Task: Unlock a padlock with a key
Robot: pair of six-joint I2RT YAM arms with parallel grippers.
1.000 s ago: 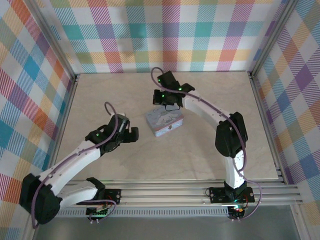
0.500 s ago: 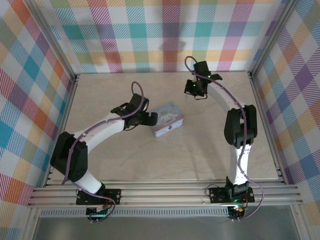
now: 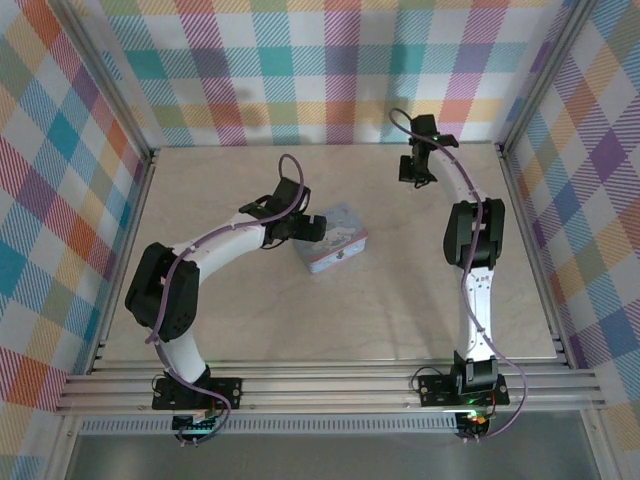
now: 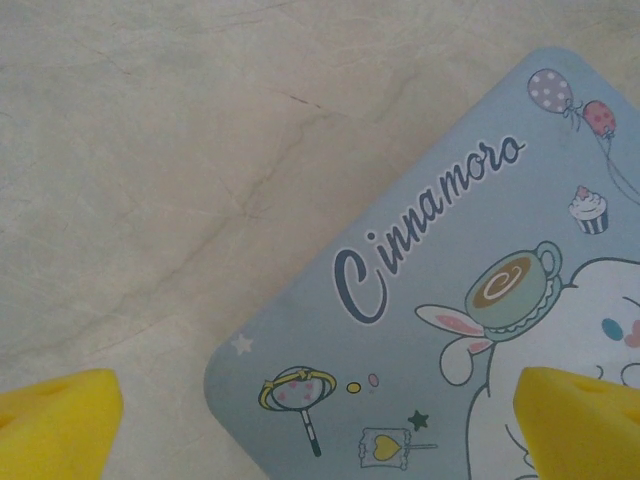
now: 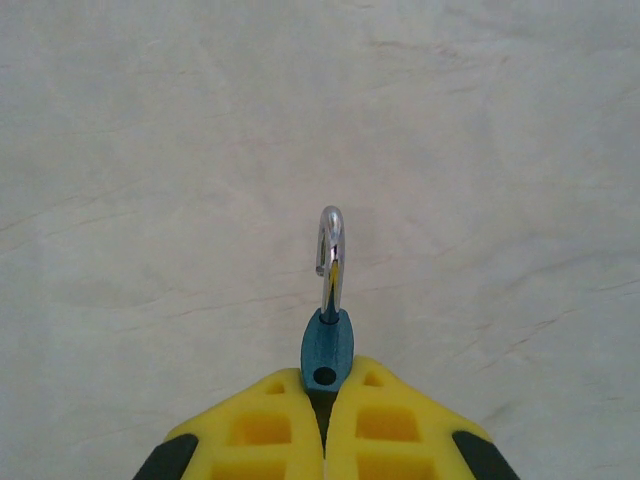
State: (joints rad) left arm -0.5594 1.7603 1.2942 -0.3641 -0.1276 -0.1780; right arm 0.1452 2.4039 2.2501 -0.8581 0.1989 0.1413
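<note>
Top external: plaid walls on three sides, pale marbled tabletop | right gripper pinched tight on the little blue padlock, shackle out front, held over bare tabletop near the back wall | left gripper spread wide above a corner of the cartoon tin
</note>
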